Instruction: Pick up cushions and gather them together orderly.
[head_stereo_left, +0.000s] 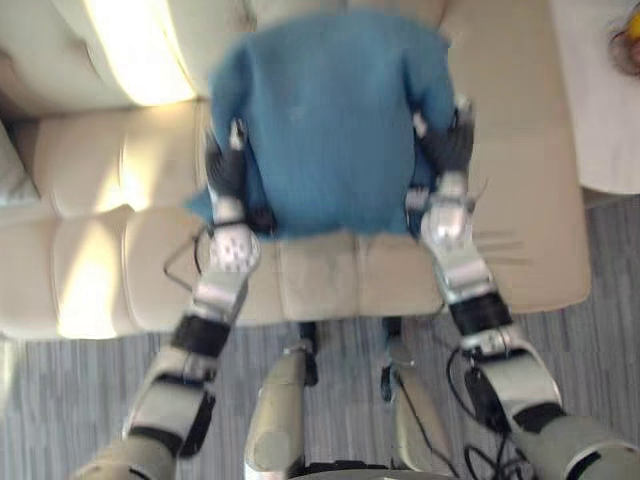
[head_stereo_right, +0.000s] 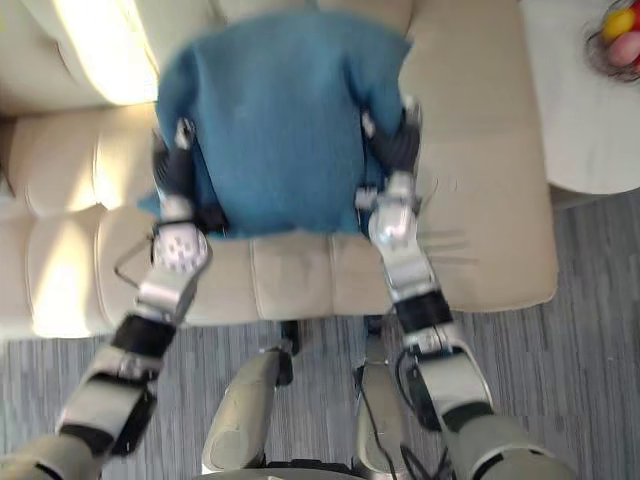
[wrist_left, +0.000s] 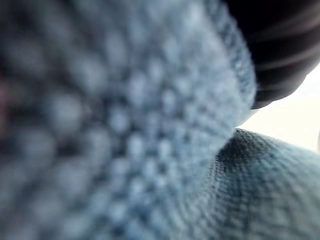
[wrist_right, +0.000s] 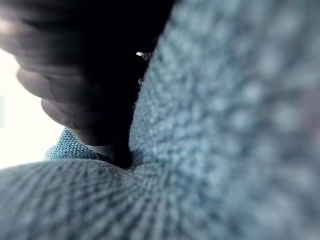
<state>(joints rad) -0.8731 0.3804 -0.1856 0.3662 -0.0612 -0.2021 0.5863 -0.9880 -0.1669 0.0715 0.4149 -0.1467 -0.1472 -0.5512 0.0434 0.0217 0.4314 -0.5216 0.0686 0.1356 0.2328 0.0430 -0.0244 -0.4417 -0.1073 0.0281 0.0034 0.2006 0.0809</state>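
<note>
A large blue knitted cushion (head_stereo_left: 330, 120) is held above the seat of a beige sofa (head_stereo_left: 520, 200), clamped between my two hands. My left hand (head_stereo_left: 228, 170) presses against its left side and my right hand (head_stereo_left: 452, 145) against its right side. Each wrist view shows the blue weave (wrist_left: 125, 125) (wrist_right: 225, 125) right up against the hand's dark ribbed cover (wrist_left: 280, 50) (wrist_right: 75, 60). The cushion's lower edge hangs over the front half of the seat.
The sofa's backrest (head_stereo_left: 130, 50) runs along the top left, lit by sun. A white table (head_stereo_left: 600, 100) with a bowl of fruit (head_stereo_right: 618, 40) stands at the right. Grey striped floor (head_stereo_left: 60, 400) lies in front of the sofa.
</note>
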